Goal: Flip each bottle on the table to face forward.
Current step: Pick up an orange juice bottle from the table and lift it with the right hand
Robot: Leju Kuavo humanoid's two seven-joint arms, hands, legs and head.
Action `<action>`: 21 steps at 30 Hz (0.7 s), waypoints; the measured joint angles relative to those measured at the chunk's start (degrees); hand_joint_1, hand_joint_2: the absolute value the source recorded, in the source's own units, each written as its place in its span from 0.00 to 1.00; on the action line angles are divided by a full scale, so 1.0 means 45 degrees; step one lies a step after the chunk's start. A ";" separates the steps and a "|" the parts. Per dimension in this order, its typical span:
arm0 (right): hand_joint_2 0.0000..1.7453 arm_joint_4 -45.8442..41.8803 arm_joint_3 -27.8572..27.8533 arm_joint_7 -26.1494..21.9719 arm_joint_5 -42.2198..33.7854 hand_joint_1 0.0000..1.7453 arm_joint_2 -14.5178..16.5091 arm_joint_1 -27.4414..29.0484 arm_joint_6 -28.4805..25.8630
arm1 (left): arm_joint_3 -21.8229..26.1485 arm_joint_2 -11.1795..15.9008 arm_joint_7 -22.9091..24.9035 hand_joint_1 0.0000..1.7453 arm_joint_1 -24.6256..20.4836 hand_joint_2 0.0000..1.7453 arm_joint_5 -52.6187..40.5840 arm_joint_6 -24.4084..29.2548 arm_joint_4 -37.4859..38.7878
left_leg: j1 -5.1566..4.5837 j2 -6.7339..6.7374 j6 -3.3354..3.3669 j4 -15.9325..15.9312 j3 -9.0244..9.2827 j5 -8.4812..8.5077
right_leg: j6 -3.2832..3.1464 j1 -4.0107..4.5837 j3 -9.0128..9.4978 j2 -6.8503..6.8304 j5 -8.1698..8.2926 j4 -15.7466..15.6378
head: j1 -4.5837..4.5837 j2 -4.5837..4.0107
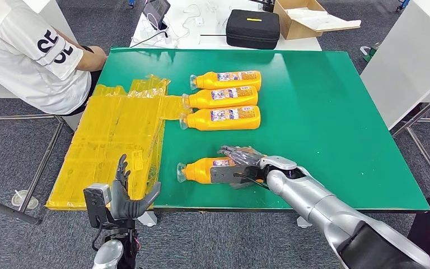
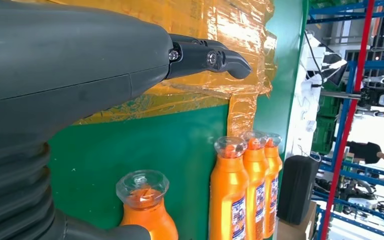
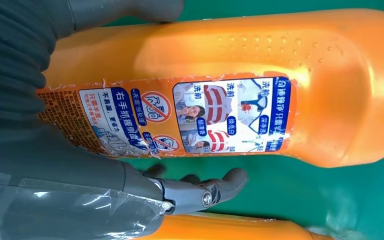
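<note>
right hand (image 1: pixel 241 162) grips near bottle (image 1: pixel 199 170), Chinese label up | left hand (image 1: pixel 124 196) open, empty

Four orange bottles with clear caps lie on their sides, caps pointing to nine o'clock. Three form a tight row of touching neighbours toward twelve o'clock: the far bottle (image 1: pixel 225 80), the middle bottle (image 1: pixel 220 97) and the near bottle (image 1: pixel 220 118), each showing a blue-and-white label. The fourth bottle (image 1: pixel 201 169) lies apart toward six o'clock, near the edge, label side up.
</note>
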 joint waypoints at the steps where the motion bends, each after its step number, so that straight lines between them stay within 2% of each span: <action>1: 1.00 -0.0006 0.0007 -0.0010 0.0043 1.00 -0.0001 0.0011 -0.0046 | 0.0002 0.0000 0.0017 0.00 0.0002 1.00 -0.0005 0.0012 0.0000 | 0.0000 0.0000 0.0000 0.0000 0.0001 0.0000 | 0.0000 0.0000 0.0000 0.0000 0.0000 0.0000 | 0.0000 0.0000; 9: 1.00 -0.0193 -0.0024 -0.0066 0.0295 1.00 -0.0045 0.0278 -0.0482 | 0.0012 0.0005 0.0124 0.00 0.0013 1.00 -0.0035 0.0121 0.0000 | 0.0000 0.0002 0.0000 0.0000 0.0009 0.0000 | 0.0000 0.0000 0.0004 0.0001 0.0000 0.0000 | -0.0002 0.0000; 12: 1.00 -0.0532 -0.0287 -0.0170 0.0155 1.00 -0.0136 0.0621 -0.1156 | 0.0023 0.0005 0.0134 0.00 0.0040 1.00 -0.0034 0.0142 -0.0002 | 0.0001 -0.0001 0.0000 0.0000 0.0010 0.0000 | 0.0000 0.0001 0.0005 -0.0001 0.0000 0.0000 | -0.0001 0.0000; 14: 1.00 -0.1070 -0.0781 -0.0287 0.0156 1.00 -0.0194 0.1206 -0.2252 | 0.0040 0.0005 0.0134 0.00 0.0123 1.00 -0.0030 0.0176 -0.0049 | 0.0002 -0.0015 0.0000 0.0000 0.0001 -0.0001 | 0.0000 0.0002 0.0005 -0.0006 -0.0001 0.0000 | 0.0000 0.0001; 17: 1.00 -0.2557 -0.2299 -0.0566 0.0960 1.00 -0.0072 0.2716 -0.4513 | 0.0086 0.0005 0.0136 0.00 0.0432 1.00 -0.0011 0.0265 -0.0344 | 0.0004 -0.0040 -0.0003 -0.0001 -0.0022 -0.0011 | 0.0002 0.0003 -0.0004 -0.0009 -0.0004 0.0002 | 0.0000 0.0000; 21: 1.00 -0.4896 -0.4785 -0.1185 0.2673 1.00 0.0758 0.4538 -0.7142 | 0.0191 0.0001 0.0215 0.00 0.0799 1.00 0.0211 0.0191 -0.0909 | 0.0007 -0.0041 -0.0012 -0.0002 -0.0038 -0.0024 | -0.0005 0.0004 -0.0040 -0.0006 -0.0016 0.0002 | -0.0009 0.0000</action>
